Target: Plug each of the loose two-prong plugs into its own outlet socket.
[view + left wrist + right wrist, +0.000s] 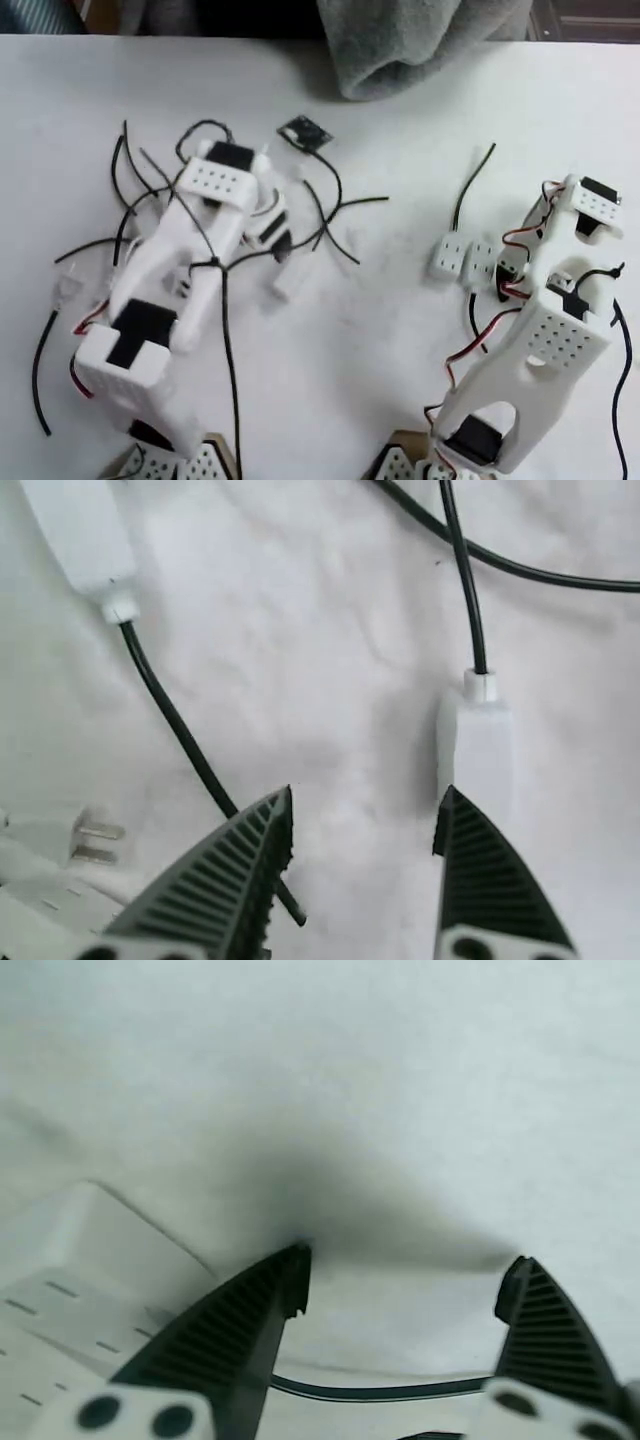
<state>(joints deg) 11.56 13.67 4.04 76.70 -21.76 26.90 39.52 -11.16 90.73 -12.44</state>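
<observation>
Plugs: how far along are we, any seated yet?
Done: nothing that I can see; the outlet block shows bare slots in the right wrist view. In hand: the left gripper is open, one fingertip by a white outlet socket lying on the table, nothing held; the right gripper is open beside the outlet block. Left: grasp and insert every plug, including the pronged plug lying loose.

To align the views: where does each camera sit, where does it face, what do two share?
High view: overhead, facing down at the table; left arm and right arm.
Left wrist view: left wrist, facing a white outlet socket; open jaws.
Right wrist view: right wrist, facing the table; open jaws.
Shared, high and right wrist: an outlet block.
</observation>
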